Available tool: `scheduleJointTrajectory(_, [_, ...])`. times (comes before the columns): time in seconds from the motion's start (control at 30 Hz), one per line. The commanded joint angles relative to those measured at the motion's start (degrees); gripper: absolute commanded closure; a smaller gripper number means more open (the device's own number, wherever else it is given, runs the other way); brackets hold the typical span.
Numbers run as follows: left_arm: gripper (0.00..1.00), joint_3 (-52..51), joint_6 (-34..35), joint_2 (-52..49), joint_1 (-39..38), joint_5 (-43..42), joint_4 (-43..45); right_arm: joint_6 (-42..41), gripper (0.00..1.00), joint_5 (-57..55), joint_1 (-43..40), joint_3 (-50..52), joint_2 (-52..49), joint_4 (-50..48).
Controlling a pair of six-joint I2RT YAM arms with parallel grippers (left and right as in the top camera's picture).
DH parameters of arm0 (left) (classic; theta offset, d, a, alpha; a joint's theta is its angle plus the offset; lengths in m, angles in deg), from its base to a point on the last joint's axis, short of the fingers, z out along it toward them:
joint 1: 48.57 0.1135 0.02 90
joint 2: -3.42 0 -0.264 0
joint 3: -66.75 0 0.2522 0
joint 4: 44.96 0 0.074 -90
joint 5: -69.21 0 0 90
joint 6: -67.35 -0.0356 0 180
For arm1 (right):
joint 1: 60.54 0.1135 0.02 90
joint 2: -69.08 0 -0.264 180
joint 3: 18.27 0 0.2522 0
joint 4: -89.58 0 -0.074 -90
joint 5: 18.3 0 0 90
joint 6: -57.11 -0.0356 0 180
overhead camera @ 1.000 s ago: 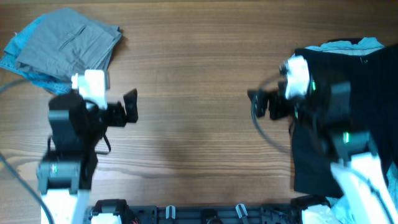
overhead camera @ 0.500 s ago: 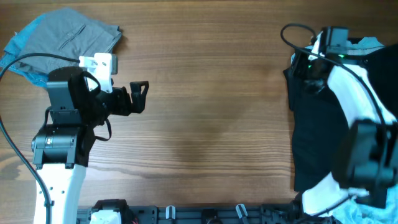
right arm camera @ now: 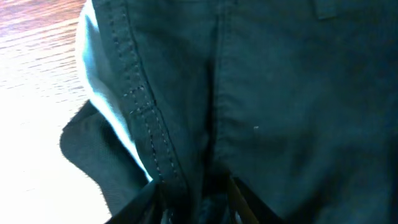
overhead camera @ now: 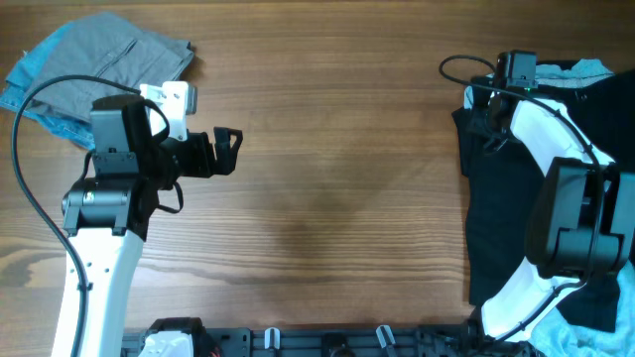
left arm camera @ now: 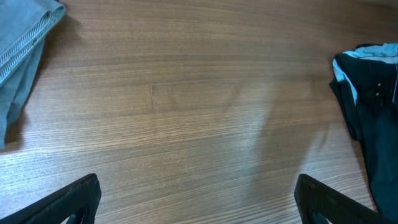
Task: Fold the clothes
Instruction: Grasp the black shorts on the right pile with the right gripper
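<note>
- The left end effector (overhead camera: pixel 226 151) hangs over bare wooden surface (overhead camera: pixel 337 198). Its fingers are spread wide and nothing is between them.
- In the left wrist view, the two fingertips of the left end effector (left arm camera: pixel 199 202) sit at the bottom corners, with only wood grain in the gap.
- The grey trousers (overhead camera: pixel 114 64) lie well apart from the left end effector on its left side. They are bunched at the far corner of the surface, and their stitched edge (left arm camera: pixel 15 74) just enters the wrist view.
- The blue denim piece (overhead camera: pixel 18 89) lies under the grey trousers and shows past their outer edge.
- The black garment (overhead camera: pixel 506 218) lies well apart from the left end effector on its right side (left arm camera: pixel 376 124). It stretches along the right of the surface.
- The right end effector (overhead camera: pixel 484 117) is down on the far, inner corner of the black garment.
- In the right wrist view, the fingers of the right end effector (right arm camera: pixel 196 200) stand close together and are still closing on a ridge of the black garment (right arm camera: pixel 280 93) between them. A stitched seam and a pale strip run just to the left of the fingers.
- The pale blue-grey T-shirt (overhead camera: pixel 590 67) peeks out from under the black garment, beyond the right end effector.
</note>
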Motion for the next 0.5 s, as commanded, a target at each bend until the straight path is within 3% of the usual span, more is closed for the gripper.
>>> scheduleJointTrajectory(0.0, [0.0, 1.14, 0.57, -0.15, 0.2, -1.09, -0.85, 1.53, 0.81, -6.12, -0.09, -0.37, -1.11, 0.83])
scheduleJointTrajectory(0.07, [0.0, 1.14, 0.57, -0.15, 0.2, -1.09, -1.79, 2.14, 0.95, -5.92, -0.13, -0.37, -0.85, 1.38])
scheduleJointTrajectory(0.47, [0.0, 1.51, 0.57, 5.6, 0.2, -1.07, -0.59, 4.22, 0.96, 4.35, -4.96, -1.62, 13.88, 0.5])
